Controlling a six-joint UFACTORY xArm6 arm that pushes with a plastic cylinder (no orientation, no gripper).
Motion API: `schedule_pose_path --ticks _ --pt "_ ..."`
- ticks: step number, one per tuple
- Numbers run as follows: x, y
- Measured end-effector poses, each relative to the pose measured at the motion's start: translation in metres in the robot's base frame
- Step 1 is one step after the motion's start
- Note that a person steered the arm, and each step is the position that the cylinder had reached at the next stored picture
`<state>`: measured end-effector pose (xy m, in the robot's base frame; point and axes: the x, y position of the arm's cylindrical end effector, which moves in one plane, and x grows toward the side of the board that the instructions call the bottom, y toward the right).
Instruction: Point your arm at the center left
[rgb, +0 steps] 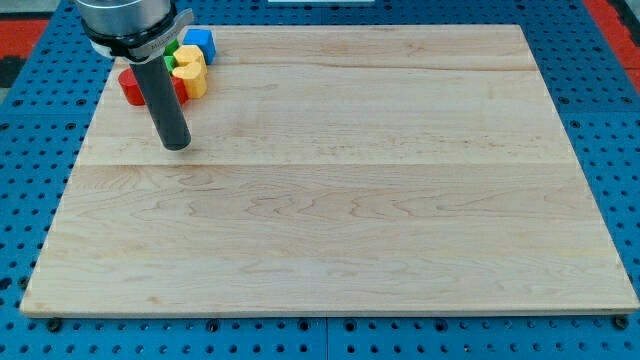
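Note:
My tip (176, 145) rests on the wooden board (330, 180) near its upper left, just below a cluster of blocks. The cluster holds a red block (131, 87) at the left, partly hidden by my rod, a yellow block (190, 73), a green block (172, 49) and a blue cube (200, 42) at the top. My tip stands apart from all of them, a short way below the red and yellow blocks.
The board lies on a blue perforated table (610, 130). The arm's grey mount (125, 20) hangs over the board's top left corner.

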<state>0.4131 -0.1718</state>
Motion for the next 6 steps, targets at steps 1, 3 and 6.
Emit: schedule_pose_path --ticks 1,3,6 --pt "0.0 0.0" --pt "-0.001 -0.001" --pt "0.024 -0.054"
